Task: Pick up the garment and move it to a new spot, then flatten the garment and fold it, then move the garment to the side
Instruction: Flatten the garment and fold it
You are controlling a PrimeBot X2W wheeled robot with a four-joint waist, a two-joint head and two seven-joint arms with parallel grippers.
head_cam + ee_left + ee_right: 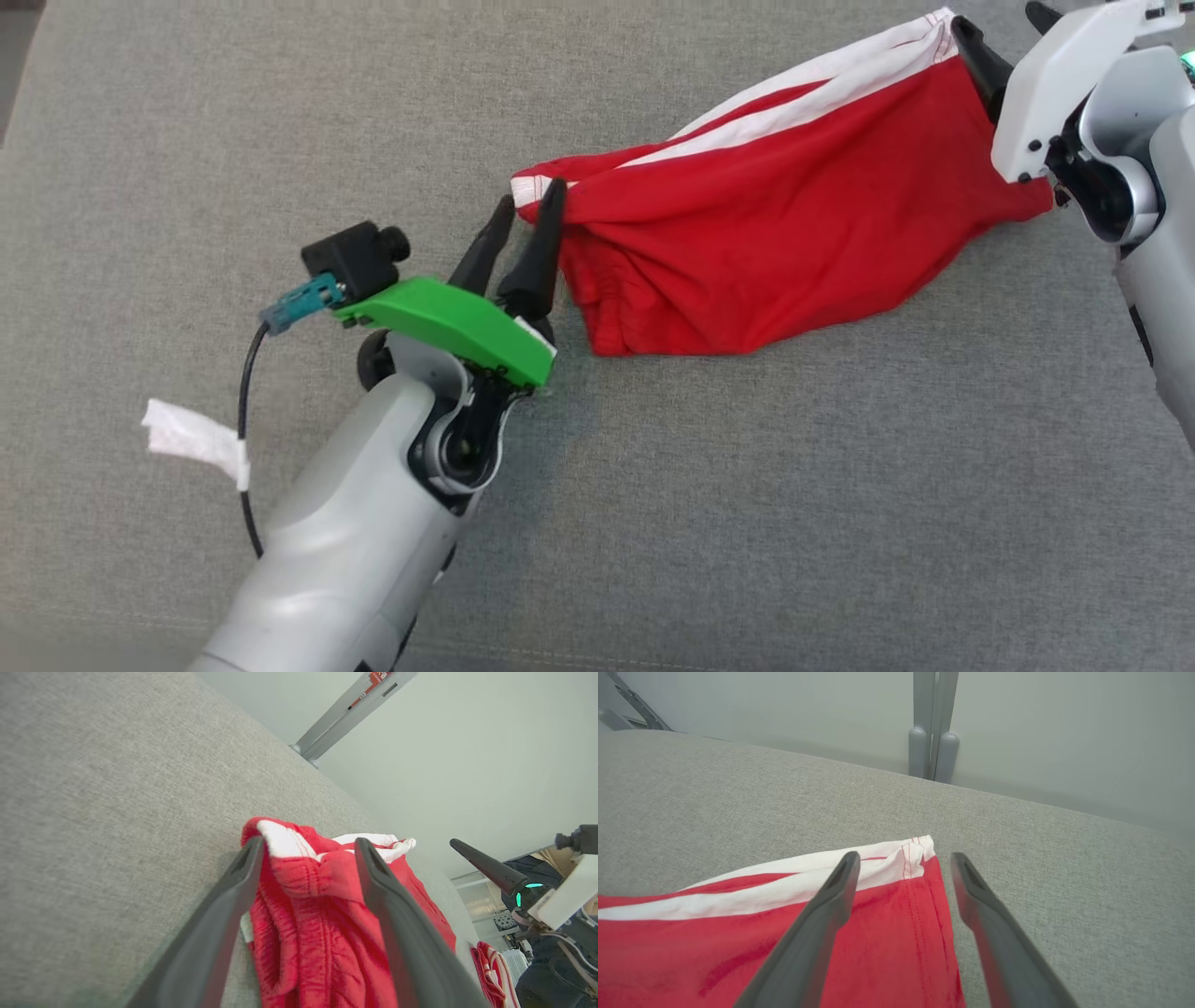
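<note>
step: flattening garment (794,215) on grey cushion (280,112) | left gripper (309,841): spread astride bunched end | right gripper (904,856): spread over striped corner | advice: bunched end is best pinched, drawn outward, kept low

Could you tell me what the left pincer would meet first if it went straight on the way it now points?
The left pincer would likely meet the bunched end of the garment, which lies between its open fingers; exact depth is unclear.
</note>
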